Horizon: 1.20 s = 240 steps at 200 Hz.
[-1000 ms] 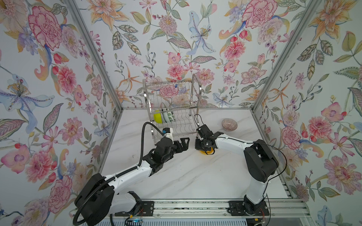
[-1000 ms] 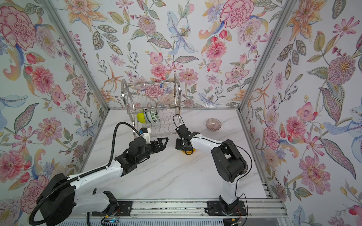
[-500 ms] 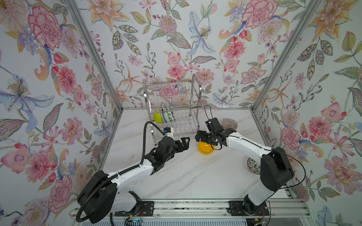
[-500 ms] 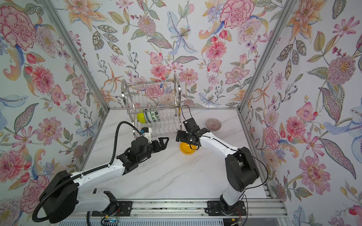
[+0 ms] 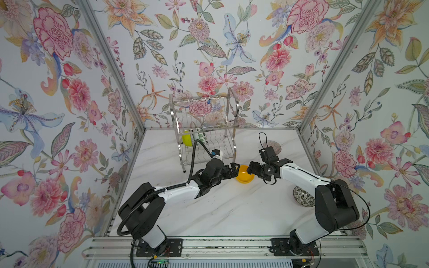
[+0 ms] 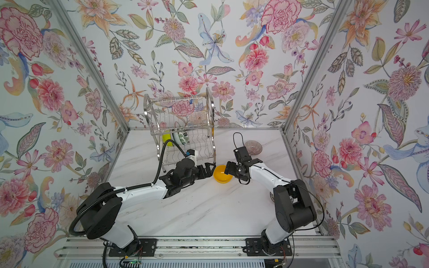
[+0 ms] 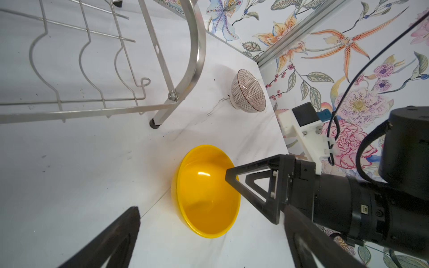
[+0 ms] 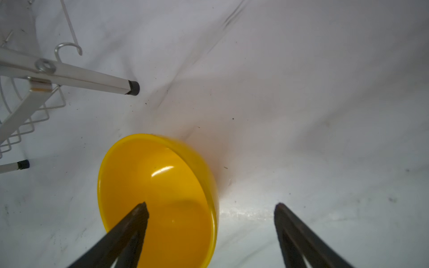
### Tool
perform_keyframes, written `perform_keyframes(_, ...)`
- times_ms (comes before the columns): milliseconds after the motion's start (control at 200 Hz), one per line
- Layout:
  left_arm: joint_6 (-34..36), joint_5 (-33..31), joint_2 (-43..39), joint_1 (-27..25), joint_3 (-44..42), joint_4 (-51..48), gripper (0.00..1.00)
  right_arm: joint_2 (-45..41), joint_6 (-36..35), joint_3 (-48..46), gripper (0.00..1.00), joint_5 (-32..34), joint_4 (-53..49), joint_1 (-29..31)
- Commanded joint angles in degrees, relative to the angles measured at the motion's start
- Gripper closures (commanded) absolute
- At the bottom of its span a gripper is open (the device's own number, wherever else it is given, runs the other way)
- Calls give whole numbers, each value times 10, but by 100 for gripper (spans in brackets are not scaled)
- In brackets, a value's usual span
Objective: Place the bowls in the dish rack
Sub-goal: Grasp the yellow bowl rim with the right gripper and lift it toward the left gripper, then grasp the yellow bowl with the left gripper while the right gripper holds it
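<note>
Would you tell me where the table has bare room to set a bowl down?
Free: the wide table stretch near the arms' bases, and the strip between dish rack and left wall. Crowded: beside the rack, where left gripper and right gripper flank the yellow bowl; a ribbed bowl behind, a floral bowl by the right elbow.

You have a white worktop (image 5: 220,215) with pale grey veins like marble. In the wrist views you can see small dark specks (image 7: 44,157) scattered on its surface. Three walls (image 5: 209,41) stand around it, at the left, the back and the right, all covered with wallpaper of pink, orange and blue flowers and green leaves. Silver metal posts (image 5: 110,62) run up the two back corners where the walls meet. Along the front edge of the worktop lies a long aluminium rail (image 5: 220,251).
</note>
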Motion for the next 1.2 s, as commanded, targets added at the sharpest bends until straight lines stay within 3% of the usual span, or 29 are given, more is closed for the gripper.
perform_keyframes(0,-5,6,5,-9,13,-4,1,16,-3,-12,28,-12,21,0)
perform_keyframes(135,-9,7,5,-11,4,-13,1,28,-8,-26,48,-10,35,-1)
perform_keyframes(375,1,1,3,-16,5,-31,3,46,-15,-30,64,-20,46,-3)
perform_keyframes(570,7,-1,13,-20,19,-63,4,43,-25,-19,92,-18,36,-2)
perform_keyframes(986,32,-8,36,-29,64,-97,30,-82,-39,9,100,91,31,73)
perform_keyframes(1196,57,-56,15,-30,71,-123,54,-112,-49,38,100,166,38,136)
